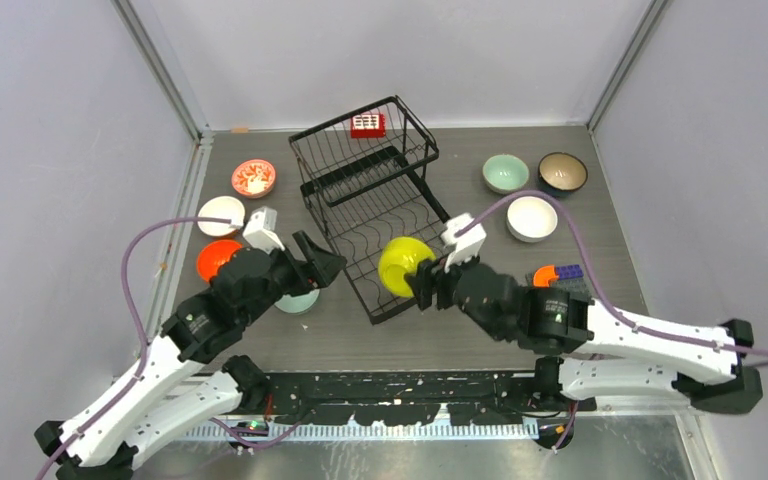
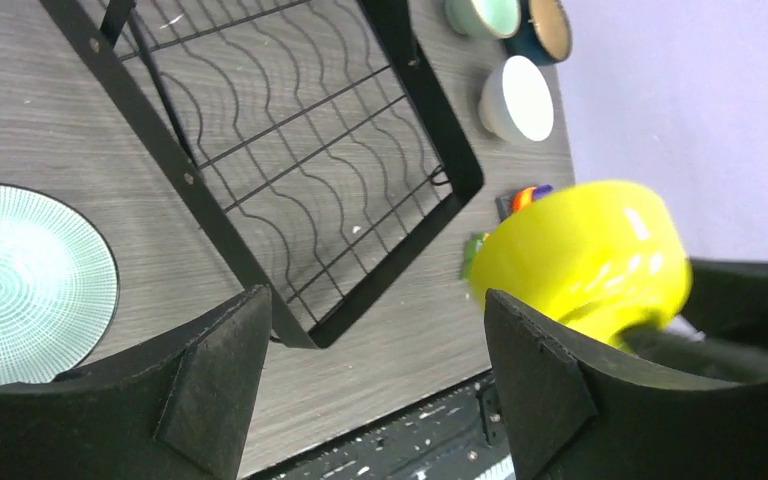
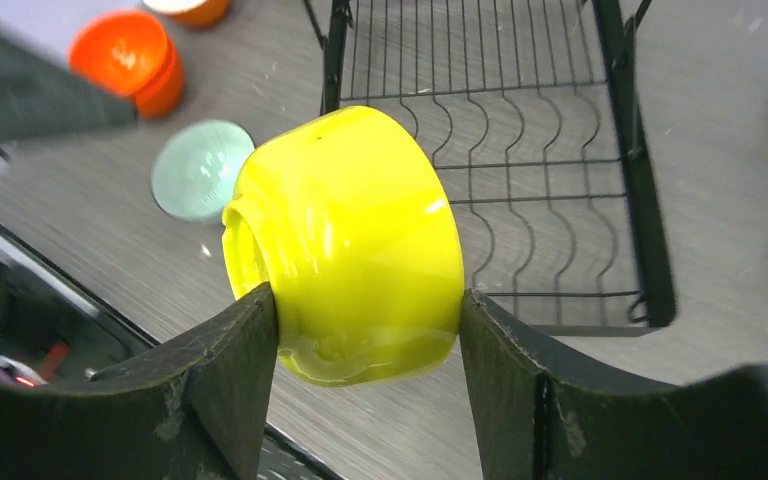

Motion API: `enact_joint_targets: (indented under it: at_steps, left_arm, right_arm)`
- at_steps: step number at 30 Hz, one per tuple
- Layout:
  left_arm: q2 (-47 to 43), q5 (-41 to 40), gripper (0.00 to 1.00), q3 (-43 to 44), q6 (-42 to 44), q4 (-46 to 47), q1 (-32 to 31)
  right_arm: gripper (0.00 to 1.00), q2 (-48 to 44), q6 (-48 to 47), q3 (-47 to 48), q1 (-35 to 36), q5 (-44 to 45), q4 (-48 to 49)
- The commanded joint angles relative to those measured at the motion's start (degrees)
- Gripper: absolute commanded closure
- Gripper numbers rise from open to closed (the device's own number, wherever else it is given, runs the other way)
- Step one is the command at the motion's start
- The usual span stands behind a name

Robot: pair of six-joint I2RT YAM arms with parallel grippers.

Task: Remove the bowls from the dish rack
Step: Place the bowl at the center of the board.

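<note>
**Yellow bowl** (image 3: 350, 240): hanging tipped on its side over the near end of the rack (image 1: 370, 200), mid-worktop, with its foot pointing toward the left edge.

**Right arm** (image 1: 550, 315): its jaws are clenching the bowl across its wall. This is the arm carrying it, and the set-down is likely lying mid-worktop, just in front of the near end of the rack.

**Left arm** (image 1: 200, 320): its jaws are gaping, grasping nothing, and hovering by the mint bowl (image 2: 20, 280).

**Obscured:** the bowl is hiding its own rim and the exact finger contact.
</note>
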Motion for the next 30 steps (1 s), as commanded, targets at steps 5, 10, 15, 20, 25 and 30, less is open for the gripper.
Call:
enact_joint_targets:
  at_steps: [5,10,15,20,25,30]
  left_arm:
    - [1.2,3.5,0.15,19.4,3.6,-14.6,-0.1]
    - [6.8,16.1,0.11,25.9,3.5,-19.3,-0.1]
    - [13.3,25.2,0.08,29.4,4.2,-22.5,-0.1]
    - [16.6,25.2,0.00,34.7,4.7,-23.8,-0.1]
    - [20.0,25.6,0.00,36.2,2.6,-27.3,-0.1]
    - [19.2,25.5,0.00,33.5,-3.1,-27.0,-0.1]
  right_arm:
    - [0.74,4.5,-33.9,3.4,22.6,33.1,2.8]
    - [0.74,6.1,-56.4,0.2,30.4,37.9,14.5]
    - [0.75,9.0,-74.0,-2.5,35.5,40.7,23.7]
    - [0.76,11.5,-87.7,-5.9,38.1,42.1,31.8]
    - [0.77,12.4,-100.4,-9.6,39.0,42.0,38.8]
    - [0.79,12.7,-99.1,-10.5,39.3,41.7,34.7]
